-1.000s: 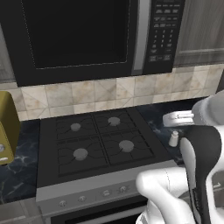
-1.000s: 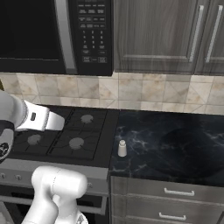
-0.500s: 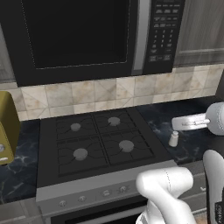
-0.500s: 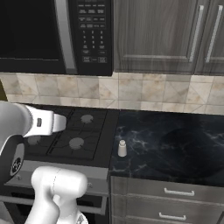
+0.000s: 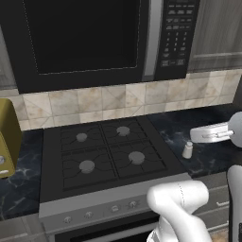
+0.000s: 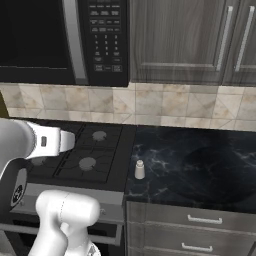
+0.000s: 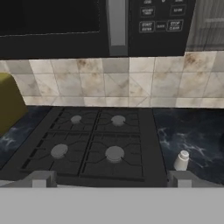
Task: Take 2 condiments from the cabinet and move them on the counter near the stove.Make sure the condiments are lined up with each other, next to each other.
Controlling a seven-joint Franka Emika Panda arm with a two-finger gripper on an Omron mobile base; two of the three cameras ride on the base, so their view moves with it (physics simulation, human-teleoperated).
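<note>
One of the condiments, a short pale shaker (image 5: 187, 150) (image 6: 139, 170) (image 7: 181, 160), stands upright on the black veined counter (image 6: 200, 165) just right of the stove (image 5: 106, 156) (image 6: 75, 155) (image 7: 92, 144). My gripper (image 7: 111, 179) is open with nothing between its fingers; the fingertips (image 7: 40, 178) stand far apart at the bottom of the hand view. It hangs back from the stove's front edge, and the shaker is ahead of the right fingertip. The grey cabinet (image 6: 185, 40) above the counter has its doors closed.
A black microwave (image 5: 94, 38) (image 6: 60, 40) hangs over the stove. A yellow appliance (image 5: 7, 134) (image 7: 8, 105) stands on the counter left of the stove. My white arm's end link (image 5: 211, 133) (image 6: 50, 141) hovers in front of the stove.
The arm has swung: its thick dark-jointed section has moved to the right edge of the left base view and the white end link has drifted a little right and down. The shaker has not moved.
</note>
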